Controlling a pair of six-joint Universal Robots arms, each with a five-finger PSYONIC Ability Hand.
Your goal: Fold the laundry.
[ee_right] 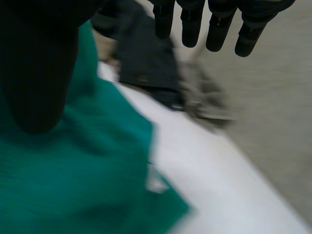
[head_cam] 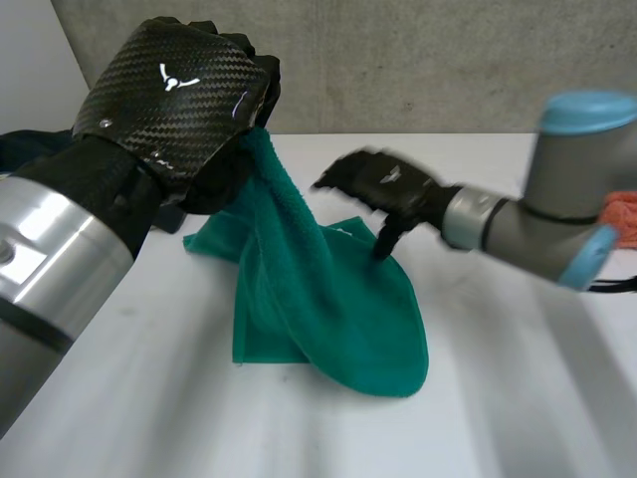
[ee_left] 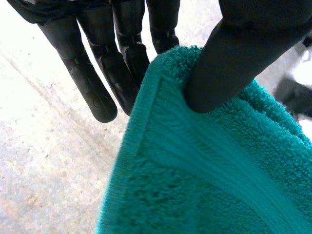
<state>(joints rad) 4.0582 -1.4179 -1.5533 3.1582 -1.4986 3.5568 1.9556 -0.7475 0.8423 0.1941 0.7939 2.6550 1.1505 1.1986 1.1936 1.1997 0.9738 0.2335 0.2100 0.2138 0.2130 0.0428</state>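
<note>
On the white table (head_cam: 518, 398) the green towel (head_cam: 328, 299) is half lifted: its lower part rests bunched and doubled on the surface, while one corner hangs from my left hand (head_cam: 179, 100), raised well above the table. That hand grasps the towel by pinching the hemmed corner between thumb (ee_left: 229, 58) and straight fingers (ee_left: 97, 92). The left wrist view shows the thumb pressing just beside the hem, close to the very edge. My right hand (head_cam: 383, 189) hovers over the towel's middle with its fingers (ee_right: 219, 29) straight and apart from the thumb, holding nothing. The biggest risk, I judge, is a crooked fold: the cloth looks twisted below the raised corner, so laying it down from one grip would trap creases unless my right hand takes a second corner. Next, the shallow pinch could slip if I pull against the weight lying on the table. A smaller worry is my right fingers catching a loose fold rather than an edge, or dragging the towel toward the dark garment (ee_right: 141, 58) beyond it.
</note>
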